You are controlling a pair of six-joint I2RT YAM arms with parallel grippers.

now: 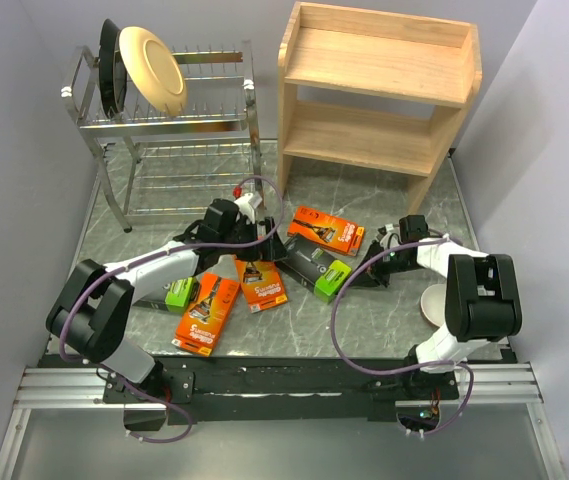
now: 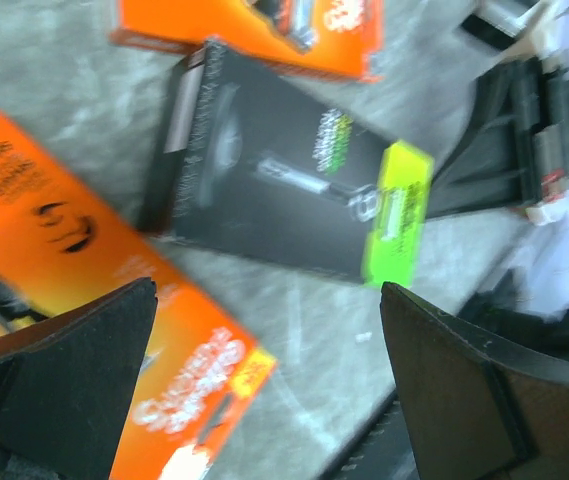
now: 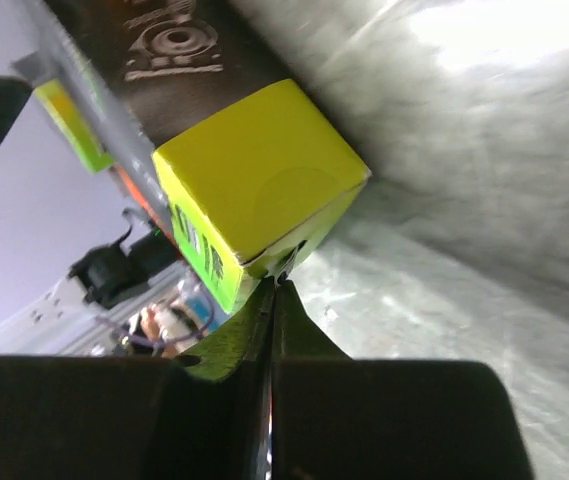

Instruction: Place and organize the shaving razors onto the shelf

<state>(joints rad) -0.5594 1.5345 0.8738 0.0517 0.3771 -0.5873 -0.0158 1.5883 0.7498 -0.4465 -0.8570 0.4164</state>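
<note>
The wooden shelf (image 1: 379, 90) stands at the back right, both tiers bare. Five razor packs lie on the table: orange ones (image 1: 326, 229), (image 1: 261, 284), (image 1: 206, 313), a black one with a green end (image 1: 319, 268), and a second black one (image 1: 179, 292) partly under the left arm. My left gripper (image 1: 269, 245) is open and hovers above the table (image 2: 269, 330), between an orange pack (image 2: 94, 300) and the black pack (image 2: 284, 190). My right gripper (image 1: 359, 272) is shut, its tips (image 3: 276, 285) touching the lime-green end (image 3: 254, 170) of that black pack.
A chrome dish rack (image 1: 164, 120) holding a cream plate (image 1: 152, 68) and a dark plate stands at the back left. A white dish (image 1: 432, 300) lies by the right arm's base. Grey walls close in on both sides.
</note>
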